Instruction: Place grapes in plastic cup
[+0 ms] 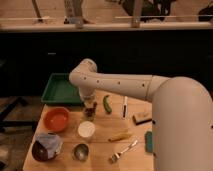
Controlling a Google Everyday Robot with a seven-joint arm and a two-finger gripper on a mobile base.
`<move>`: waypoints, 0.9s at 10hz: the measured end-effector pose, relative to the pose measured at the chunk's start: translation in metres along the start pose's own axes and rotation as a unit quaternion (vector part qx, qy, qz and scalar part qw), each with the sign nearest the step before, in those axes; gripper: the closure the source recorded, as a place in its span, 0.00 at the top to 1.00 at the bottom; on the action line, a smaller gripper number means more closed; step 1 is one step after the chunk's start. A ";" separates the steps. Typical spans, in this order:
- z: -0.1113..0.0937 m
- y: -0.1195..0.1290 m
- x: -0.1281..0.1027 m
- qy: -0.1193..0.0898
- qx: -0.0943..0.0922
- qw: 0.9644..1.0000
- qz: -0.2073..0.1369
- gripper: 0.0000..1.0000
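My gripper [90, 110] hangs from the arm's wrist and points down over the middle of the wooden table [100, 145]. It is shut on a small dark lumpy thing with pale spots, the grapes [90, 112], held just above the tabletop. The plastic cup [86, 129], small, white and round, stands upright just in front of the gripper, a short gap below it in the picture. Its inside looks plain white. The grapes are partly hidden by the fingers.
An orange bowl [56, 119] is left of the cup. A metal cup [81, 151] and a dark red bowl with a blue-white cloth in it are near the front edge. A green tray [62, 89] is at the back left. A green pod [107, 104], pen [124, 107], brush [142, 118], yellow piece [120, 135] and fork [122, 151] lie to the right.
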 end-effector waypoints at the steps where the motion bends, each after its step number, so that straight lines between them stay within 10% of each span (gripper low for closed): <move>1: 0.000 0.000 -0.002 -0.001 0.000 1.000 -0.001 0.17; 6: 0.000 0.000 -0.002 -0.001 0.001 1.000 -0.001 0.65; 9: 0.001 0.000 -0.001 -0.001 0.000 1.000 -0.001 0.72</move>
